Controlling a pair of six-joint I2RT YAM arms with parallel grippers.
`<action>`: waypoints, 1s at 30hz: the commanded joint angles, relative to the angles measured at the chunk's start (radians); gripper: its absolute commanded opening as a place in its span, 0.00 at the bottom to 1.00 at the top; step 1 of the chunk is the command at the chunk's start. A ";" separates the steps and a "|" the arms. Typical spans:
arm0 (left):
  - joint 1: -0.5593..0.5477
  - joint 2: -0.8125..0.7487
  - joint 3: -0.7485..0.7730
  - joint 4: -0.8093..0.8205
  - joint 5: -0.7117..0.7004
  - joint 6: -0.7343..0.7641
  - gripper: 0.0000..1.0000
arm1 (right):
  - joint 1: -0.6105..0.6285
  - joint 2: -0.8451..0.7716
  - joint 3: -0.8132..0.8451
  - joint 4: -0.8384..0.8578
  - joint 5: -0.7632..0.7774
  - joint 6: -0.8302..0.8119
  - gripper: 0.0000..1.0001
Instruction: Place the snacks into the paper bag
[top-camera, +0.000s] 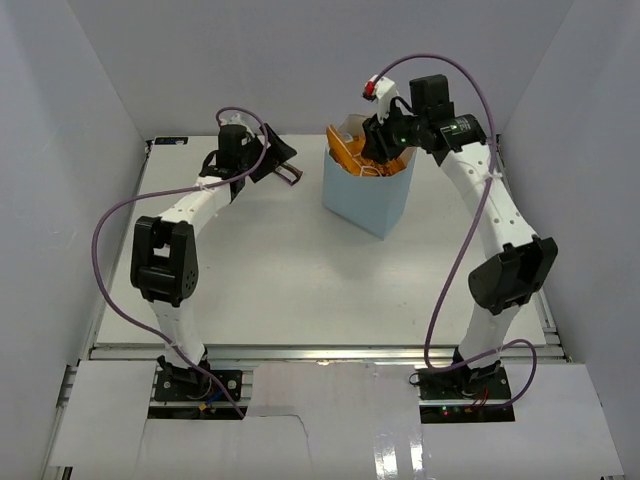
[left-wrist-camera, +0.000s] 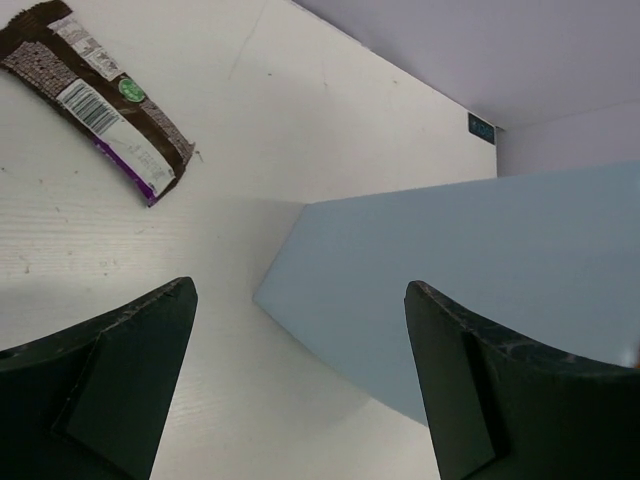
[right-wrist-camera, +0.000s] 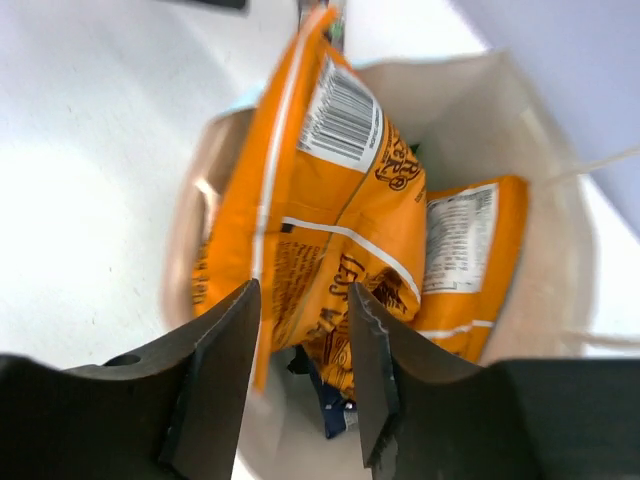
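Observation:
The light-blue paper bag (top-camera: 368, 195) stands upright at the back middle of the table. The large orange bag (top-camera: 352, 152) sticks out of its top. My right gripper (top-camera: 383, 140) hovers over the bag mouth. In the right wrist view its jaws (right-wrist-camera: 302, 290) are apart, with the orange bag (right-wrist-camera: 340, 200) between them, resting against the white interior (right-wrist-camera: 470, 110). A dark blue packet (right-wrist-camera: 335, 400) lies at the bottom. My left gripper (top-camera: 283, 160) is open and empty beside the dark brown bar (top-camera: 291, 177), which lies flat on the table (left-wrist-camera: 100, 100). Another orange packet shows at the right in the paper bag.
The paper bag's blue wall (left-wrist-camera: 480, 270) is close in front of my left gripper (left-wrist-camera: 300, 290). White enclosure walls (top-camera: 80, 120) stand around the table on three sides. A white cord handle (right-wrist-camera: 600, 160) hangs at the bag's right rim.

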 joint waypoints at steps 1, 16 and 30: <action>0.014 0.064 0.064 0.006 -0.048 -0.052 0.95 | -0.017 -0.159 0.057 0.042 -0.022 0.025 0.47; 0.014 0.406 0.328 -0.141 -0.194 -0.261 0.89 | -0.273 -0.726 -0.734 0.306 -0.286 0.039 0.60; 0.014 0.573 0.454 -0.138 -0.218 -0.287 0.37 | -0.316 -1.053 -1.241 0.503 -0.439 0.084 0.59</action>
